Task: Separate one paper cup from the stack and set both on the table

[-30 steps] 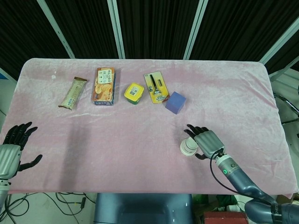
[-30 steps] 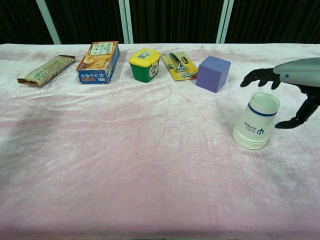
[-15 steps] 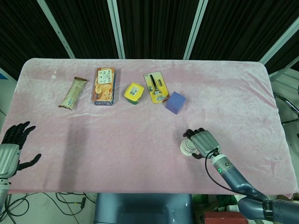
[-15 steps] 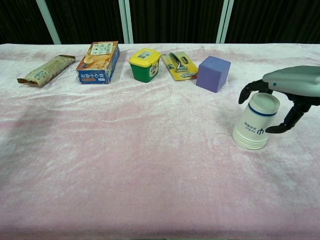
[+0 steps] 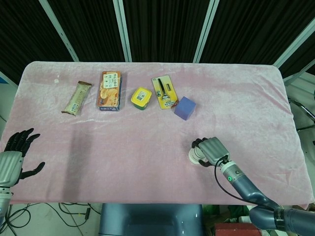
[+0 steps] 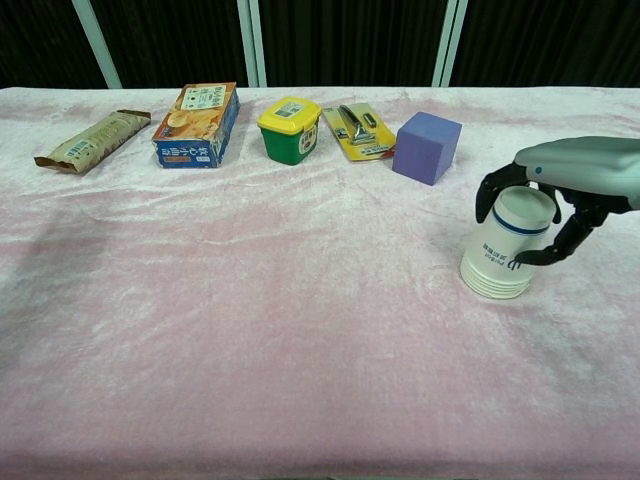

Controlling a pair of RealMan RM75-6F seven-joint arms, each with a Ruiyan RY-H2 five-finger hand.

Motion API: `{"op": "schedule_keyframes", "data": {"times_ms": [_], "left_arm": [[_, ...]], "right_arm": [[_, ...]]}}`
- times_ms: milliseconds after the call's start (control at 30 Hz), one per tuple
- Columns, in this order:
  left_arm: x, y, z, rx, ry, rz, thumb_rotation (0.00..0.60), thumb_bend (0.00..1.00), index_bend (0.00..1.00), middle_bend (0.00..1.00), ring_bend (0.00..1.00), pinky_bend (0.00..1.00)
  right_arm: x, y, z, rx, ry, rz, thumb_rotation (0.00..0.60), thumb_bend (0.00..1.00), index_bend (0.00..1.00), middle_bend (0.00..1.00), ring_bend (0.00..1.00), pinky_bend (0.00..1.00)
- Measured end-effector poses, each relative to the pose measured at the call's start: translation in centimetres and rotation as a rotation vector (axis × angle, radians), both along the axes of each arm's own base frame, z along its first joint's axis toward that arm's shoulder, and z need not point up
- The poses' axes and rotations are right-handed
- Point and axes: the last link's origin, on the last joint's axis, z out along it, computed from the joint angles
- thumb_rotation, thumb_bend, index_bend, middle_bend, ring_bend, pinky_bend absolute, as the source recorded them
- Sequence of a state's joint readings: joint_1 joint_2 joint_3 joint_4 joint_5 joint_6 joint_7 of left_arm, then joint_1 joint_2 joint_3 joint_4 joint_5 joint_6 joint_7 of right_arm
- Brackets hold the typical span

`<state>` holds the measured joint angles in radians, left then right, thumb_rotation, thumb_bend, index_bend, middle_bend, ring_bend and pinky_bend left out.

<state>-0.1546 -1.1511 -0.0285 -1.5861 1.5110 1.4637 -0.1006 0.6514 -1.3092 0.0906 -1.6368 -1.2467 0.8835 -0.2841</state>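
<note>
Head view first: the right hand (image 5: pixel 212 150) sits at the lower right of the frame, draped over the stack of paper cups (image 5: pixel 197 156), which peeks out white at the hand's left edge. Down at the lower left corner the left hand (image 5: pixel 15 155) hovers with fingers spread wide, holding nothing, well apart from the action. Along the upper part of the pink table (image 5: pixel 147 132) sit a snack bar, a box, a yellow-lidded tub, a carded tool and a purple block, none of them in the way.

Chest view now: the cup stack (image 6: pixel 505 255) stands upside down at right centre, rims flared at the cloth, slightly tilted. The right hand (image 6: pixel 575 180) curls over its top, fingers (image 6: pixel 490 190) wrapping the far side and the thumb hooked against the near wall. It looks like contact on both sides, though whether the grip is firm I cannot tell.

My read: close gently, since paper walls crush easily, and grip high so only the outer cup is caught. The left hand will likely need to come over and hold the rest.
</note>
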Motion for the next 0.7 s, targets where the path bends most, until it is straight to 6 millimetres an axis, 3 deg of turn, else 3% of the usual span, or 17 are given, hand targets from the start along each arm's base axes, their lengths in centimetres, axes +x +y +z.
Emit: {"op": "schedule_keyframes", "data": {"times_ms": [133, 433, 700], "left_arm": [[0.1, 0.0, -0.1, -0.005, 0.007, -0.005, 0.6, 0.25, 0.16, 0.03, 0.0, 0.0], [1.9, 0.5, -0.4, -0.001, -0.024, -0.162, 0.6, 0.25, 0.17, 0.03, 0.0, 0.0], [7.9, 4.4, -0.5, 0.031, -0.096, -0.347, 0.6, 0.24, 0.21, 0.06, 0.0, 0.0]], "right_arm": [[0.1, 0.0, 0.6, -0.014, -0.025, 0.02, 0.6, 0.43, 0.47, 0.4, 0.54, 0.58], [1.0, -0.4, 4.9, -0.033, -0.226, -0.057, 0.6, 0.41, 0.49, 0.43, 0.55, 0.58], [1.7, -1.8, 9.3, 0.02, -0.65, -0.278, 0.6, 0.41, 0.51, 0.43, 0.56, 0.58]]}}
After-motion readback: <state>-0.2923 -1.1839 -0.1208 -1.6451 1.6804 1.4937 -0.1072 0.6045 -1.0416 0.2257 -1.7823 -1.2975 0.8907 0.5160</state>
